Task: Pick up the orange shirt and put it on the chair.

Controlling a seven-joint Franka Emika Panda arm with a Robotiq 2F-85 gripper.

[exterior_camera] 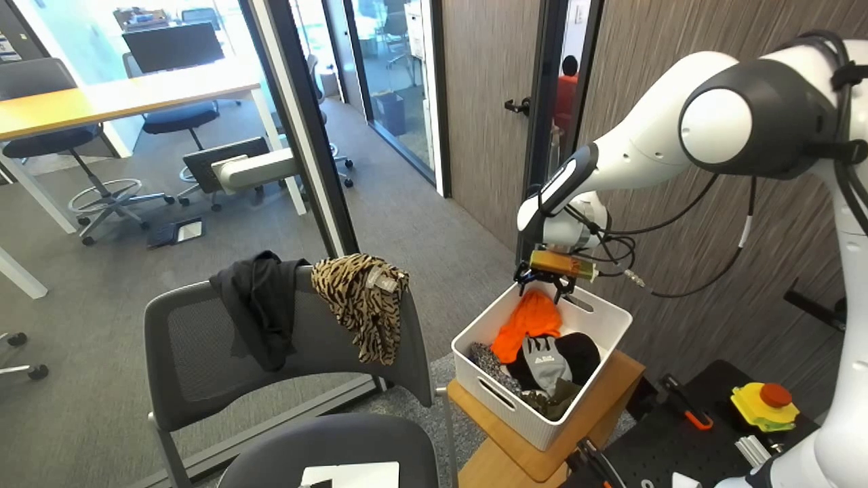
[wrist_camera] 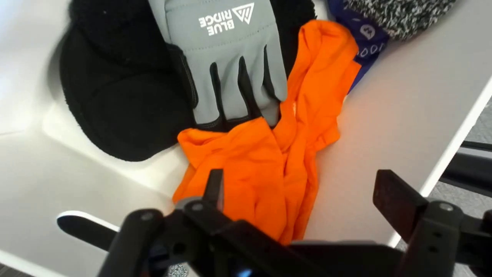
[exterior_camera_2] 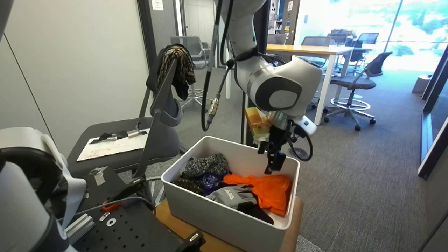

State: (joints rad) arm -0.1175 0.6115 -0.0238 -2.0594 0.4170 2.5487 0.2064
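- Jaws spread wide on the gripper (wrist_camera: 300, 188), aimed down over one end of the white bin (exterior_camera_2: 210, 217).
- Orange shirt (wrist_camera: 250, 161): in the bin, just below the jaws, running from the gap between them out ahead.
- One finger (wrist_camera: 214, 188) overlaps the shirt in wrist view; can't tell if touching. The other finger (wrist_camera: 398, 204) lines up with the bin wall.
- Gray glove (wrist_camera: 230, 69): beyond the jaws, against the shirt.
- Black cloth (wrist_camera: 127, 111): also beyond the jaws, under the glove.
- Purple cloth (wrist_camera: 367, 57), speckled cloth (wrist_camera: 407, 15): farther from the jaws.
- Chair (exterior_camera: 196, 339): beside the bin, well apart from the jaws; dark cloth (exterior_camera: 261, 318) and striped cloth (exterior_camera: 359, 305) over its back, white board (exterior_camera_2: 117, 147) on the seat (exterior_camera: 352, 434).
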